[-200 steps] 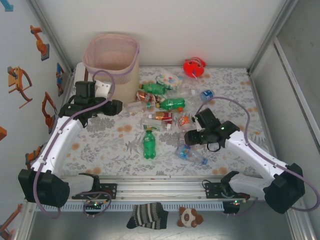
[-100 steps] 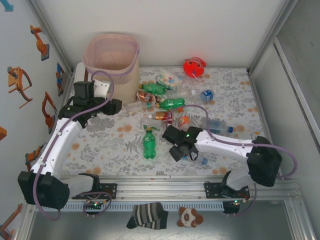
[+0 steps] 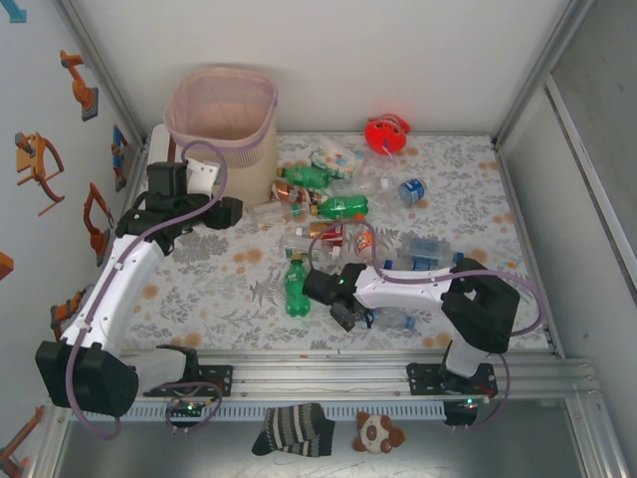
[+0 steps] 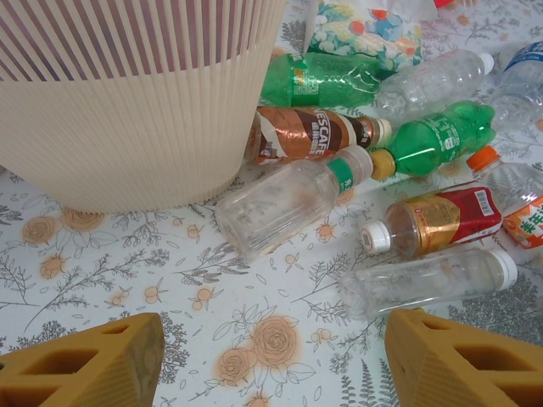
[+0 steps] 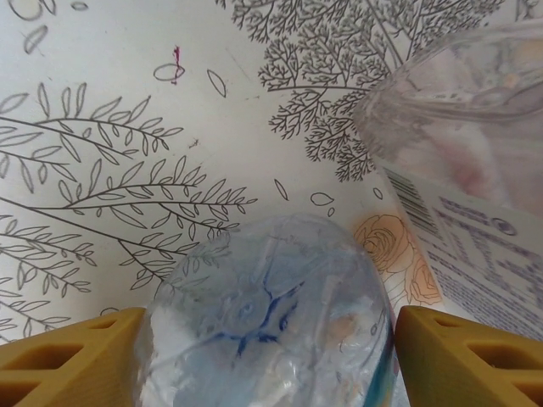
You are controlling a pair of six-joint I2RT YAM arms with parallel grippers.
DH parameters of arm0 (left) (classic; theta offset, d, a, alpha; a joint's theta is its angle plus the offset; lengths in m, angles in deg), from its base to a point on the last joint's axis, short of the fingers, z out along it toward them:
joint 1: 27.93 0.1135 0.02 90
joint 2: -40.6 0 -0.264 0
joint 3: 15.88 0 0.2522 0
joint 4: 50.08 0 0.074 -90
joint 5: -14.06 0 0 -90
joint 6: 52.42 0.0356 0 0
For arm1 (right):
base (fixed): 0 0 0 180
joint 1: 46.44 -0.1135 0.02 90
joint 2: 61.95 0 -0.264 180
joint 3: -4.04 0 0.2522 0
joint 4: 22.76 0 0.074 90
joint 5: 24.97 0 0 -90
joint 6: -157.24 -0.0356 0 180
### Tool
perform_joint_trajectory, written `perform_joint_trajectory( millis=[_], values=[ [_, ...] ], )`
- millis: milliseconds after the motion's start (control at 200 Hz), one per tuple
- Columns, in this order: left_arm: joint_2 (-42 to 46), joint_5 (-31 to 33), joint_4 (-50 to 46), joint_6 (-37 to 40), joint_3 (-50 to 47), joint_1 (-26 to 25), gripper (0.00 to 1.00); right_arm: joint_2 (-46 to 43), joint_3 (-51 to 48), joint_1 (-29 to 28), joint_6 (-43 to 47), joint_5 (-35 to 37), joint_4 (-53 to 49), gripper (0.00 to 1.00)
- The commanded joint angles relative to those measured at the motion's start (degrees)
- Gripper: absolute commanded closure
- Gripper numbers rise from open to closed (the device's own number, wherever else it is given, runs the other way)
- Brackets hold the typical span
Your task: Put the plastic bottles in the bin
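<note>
Left jaws released, empty, near pink bin [image 3: 224, 149], upper left of overhead frame. Right jaws straddle clear bottle [image 5: 254, 288] at lower centre; whether clenched, cannot tell. Other plastic bottles [image 3: 328, 207] scattered mid-frame on floral surface [image 3: 199, 284].

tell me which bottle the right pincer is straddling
The clear crumpled bottle with blue print: it alone lies between the right pincer's yellow fingers; the green bottle lies outside them.

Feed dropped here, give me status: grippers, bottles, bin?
Left gripper open, empty, near bin. Right gripper straddles clear bottle, grip unconfirmed. Other bottles loose; bin mouth unobstructed.
</note>
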Motion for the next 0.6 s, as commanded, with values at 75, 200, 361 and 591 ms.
perform_joint_trajectory(
  millis=[75, 200, 361, 591],
  values=[
    [0.6, -0.7, 0.6, 0.6, -0.3, 0.4, 0.31, 1.2, 0.1, -0.3, -1.4, 1.0, 0.1, 0.27],
    [0.5, -0.6, 0.4, 0.6, -0.2, 0.4, 0.31, 2.2, -0.2, -0.3, -1.2, 0.3, 0.5, 0.28],
    [0.4, -0.6, 0.4, 0.8, -0.2, 0.4, 0.31, 3.2, -0.6, -0.3, -0.5, 0.1, 1.1, 0.33],
    [0.3, -0.5, 0.2, 0.9, -0.2, 0.4, 0.31, 1.4, 0.6, -0.2, -0.2, 1.4, 0.2, 0.40]
  ],
)
